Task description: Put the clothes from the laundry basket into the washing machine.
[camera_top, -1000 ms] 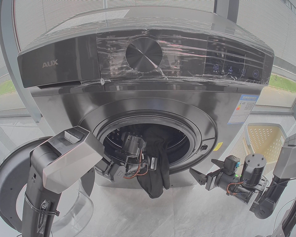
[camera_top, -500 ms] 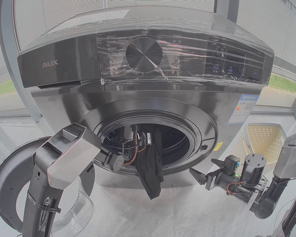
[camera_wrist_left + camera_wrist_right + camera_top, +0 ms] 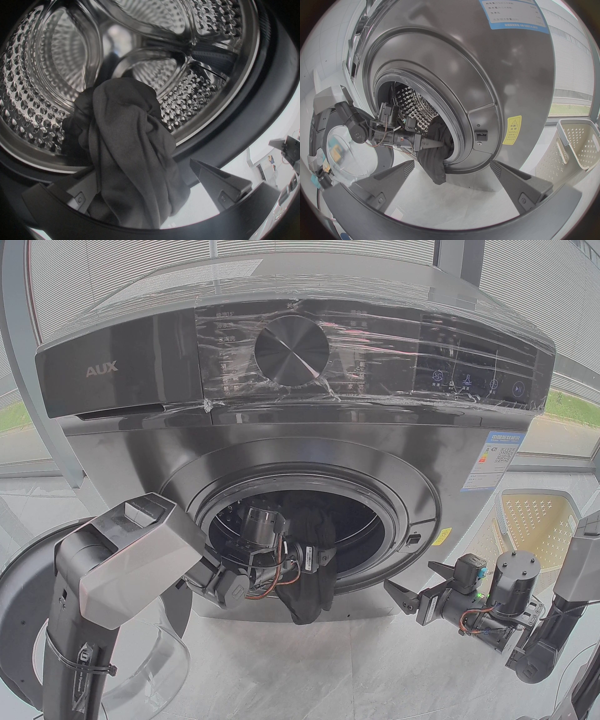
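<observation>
- Lower than half a second ago, the left claw (image 3: 317, 554) sits at the mouth of the dark grey front-loading washing machine (image 3: 375, 446). The limp black cloth garment (image 3: 309, 599) has bunched up there and its hanging tail is shorter. The right claw (image 3: 417, 584) has not shifted
- In the left wrist view the left claw's fingers are spread and released. The garment lies draped over one finger rather than pinched
- The garment's upper bulk lies just ahead of that claw, inside the shiny perforated steel drum (image 3: 47, 78). The rest crosses the dark rubber door seal (image 3: 250, 103) and hangs outside
- Its long axis runs out of the drum, over the lip and down, with the free end pointing at the pale tiled floor (image 3: 375, 671)
- The coming move likely turns on that tail, which lies below the claw on the robot's side, so it needs gathering and pushing inward
- The left arm is far nearer. The right claw, spread and holding nothing, is well apart, near the beige perforated plastic laundry basket (image 3: 540, 521)
</observation>
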Controlling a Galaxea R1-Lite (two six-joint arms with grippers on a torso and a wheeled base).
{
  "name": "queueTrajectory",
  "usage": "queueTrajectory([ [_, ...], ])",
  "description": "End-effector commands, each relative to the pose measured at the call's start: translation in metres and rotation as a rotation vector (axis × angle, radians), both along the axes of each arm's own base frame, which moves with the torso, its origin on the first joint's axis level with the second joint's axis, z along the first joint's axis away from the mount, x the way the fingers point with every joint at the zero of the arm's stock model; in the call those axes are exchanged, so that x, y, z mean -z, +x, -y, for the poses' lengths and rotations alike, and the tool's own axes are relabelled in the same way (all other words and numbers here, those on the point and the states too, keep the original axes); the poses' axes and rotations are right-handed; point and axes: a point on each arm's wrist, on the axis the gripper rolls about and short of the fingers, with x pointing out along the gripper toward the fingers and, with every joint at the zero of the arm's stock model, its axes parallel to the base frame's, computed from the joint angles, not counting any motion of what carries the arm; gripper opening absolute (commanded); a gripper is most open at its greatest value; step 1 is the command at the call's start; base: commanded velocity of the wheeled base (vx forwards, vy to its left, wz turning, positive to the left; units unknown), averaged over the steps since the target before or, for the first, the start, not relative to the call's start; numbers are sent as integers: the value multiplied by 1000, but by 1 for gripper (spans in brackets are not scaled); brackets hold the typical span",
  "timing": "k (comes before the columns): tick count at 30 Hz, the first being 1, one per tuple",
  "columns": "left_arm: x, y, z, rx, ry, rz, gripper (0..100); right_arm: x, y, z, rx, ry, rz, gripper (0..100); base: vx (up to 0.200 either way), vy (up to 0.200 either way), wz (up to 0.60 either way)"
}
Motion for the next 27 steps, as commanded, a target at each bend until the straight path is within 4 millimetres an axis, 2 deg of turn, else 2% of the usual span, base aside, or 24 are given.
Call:
queueTrajectory([
  [1,-5,-8,1,16,9,-9,100,0,0,-1,-1,2,2,100,0,0,0],
  [2,-5,-8,1,16,9,-9,100,0,0,-1,-1,2,2,100,0,0,0],
  [9,32,-4,-3,22,108,-57,100,-3,1,-6,-20,12,17,100,0,0,0],
  [13,35,-2,-5,18,112,-60,100,-4,1,-6,-18,16,21,100,0,0,0],
  [14,35,-2,-5,18,111,-57,0,-4,1,-6,-18,15,23,100,0,0,0],
  [20,16,8,-1,4,65,7,0,-3,2,-6,-18,15,19,100,0,0,0],
  [23,-11,29,-3,-77,3,115,0,-4,2,-7,-18,16,24,100,0,0,0],
  [27,-28,44,-5,-145,-59,194,0,-4,2,-6,-18,16,24,100,0,0,0],
])
